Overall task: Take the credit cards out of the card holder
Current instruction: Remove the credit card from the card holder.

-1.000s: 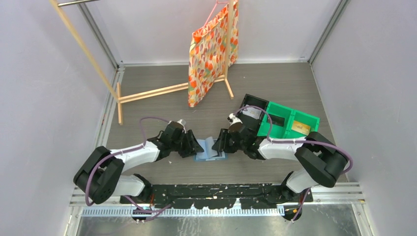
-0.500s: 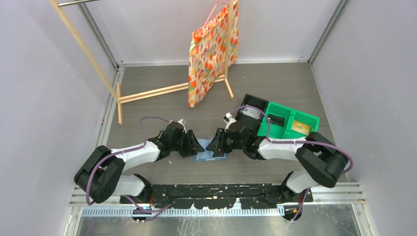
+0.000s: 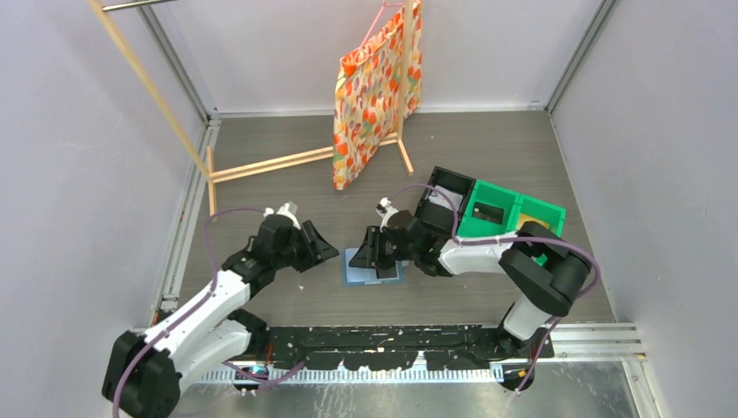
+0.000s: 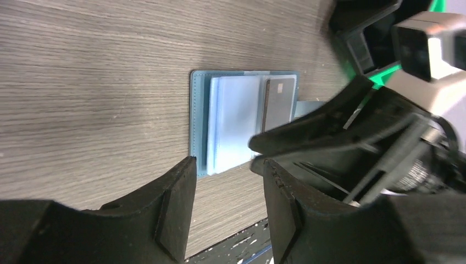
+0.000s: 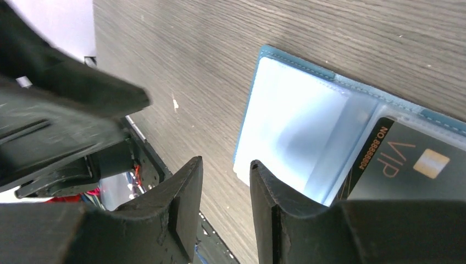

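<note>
The teal card holder [image 3: 372, 270] lies open and flat on the table between my two grippers. In the left wrist view the card holder [image 4: 199, 126] shows pale blue sleeve leaves and a dark card [image 4: 278, 102] in the right sleeve. The right wrist view shows the same dark card [image 5: 409, 170], marked VIP, under the clear sleeve [image 5: 297, 121]. My left gripper [image 3: 329, 251] is open and empty, just left of the holder. My right gripper [image 3: 362, 254] is open and empty, low over the holder's left half. Other cards lie in the green bin.
A green bin [image 3: 513, 209] and a black bin [image 3: 442, 187] stand behind the right arm. A patterned bag [image 3: 374, 87] hangs on a wooden rack [image 3: 270, 161] at the back. Walls close in on both sides.
My left gripper has pulled back to the left, away from the holder. My right gripper has moved left over the holder, and the raised leaf now lies flat.
</note>
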### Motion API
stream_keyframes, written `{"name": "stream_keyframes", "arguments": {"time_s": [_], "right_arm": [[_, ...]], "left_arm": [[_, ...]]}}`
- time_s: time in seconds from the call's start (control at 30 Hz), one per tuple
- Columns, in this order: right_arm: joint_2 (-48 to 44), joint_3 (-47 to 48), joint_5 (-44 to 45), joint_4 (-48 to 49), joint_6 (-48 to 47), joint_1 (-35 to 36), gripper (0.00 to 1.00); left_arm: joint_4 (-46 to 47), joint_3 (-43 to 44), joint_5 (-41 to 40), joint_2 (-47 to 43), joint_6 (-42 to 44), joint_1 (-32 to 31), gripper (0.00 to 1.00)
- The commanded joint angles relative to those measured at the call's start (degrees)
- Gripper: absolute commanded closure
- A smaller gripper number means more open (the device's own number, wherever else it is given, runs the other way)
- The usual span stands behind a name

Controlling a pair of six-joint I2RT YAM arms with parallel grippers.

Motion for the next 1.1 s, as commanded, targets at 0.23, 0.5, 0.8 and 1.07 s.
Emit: {"name": "stream_keyframes", "arguments": {"time_s": [0.23, 0.5, 0.8, 1.07], "right_arm": [[-6.7, 1.5, 5.5, -6.3, -3.4, 0.3, 0.6], [-19.5, -4.6, 13.0, -20.2, -7.5, -4.8, 0.65], [-16.1, -4.7, 13.6, -23.4, -8.2, -7.1, 0.66], [-12.8, -5.6, 13.6, -22.6, -8.5, -8.5, 0.63]], "left_arm": [[4.1, -1.4, 6.3, -4.2, -3.7, 0.6, 0.51], [14.5, 2.6, 4.4, 10.0, -5.3, -9.2, 0.52], [23.4, 7.2, 4.0, 28.1, -5.6, -12.7, 0.53], [24.1, 8.5, 3.9, 34.0, -4.2, -12.8, 0.5]]}}
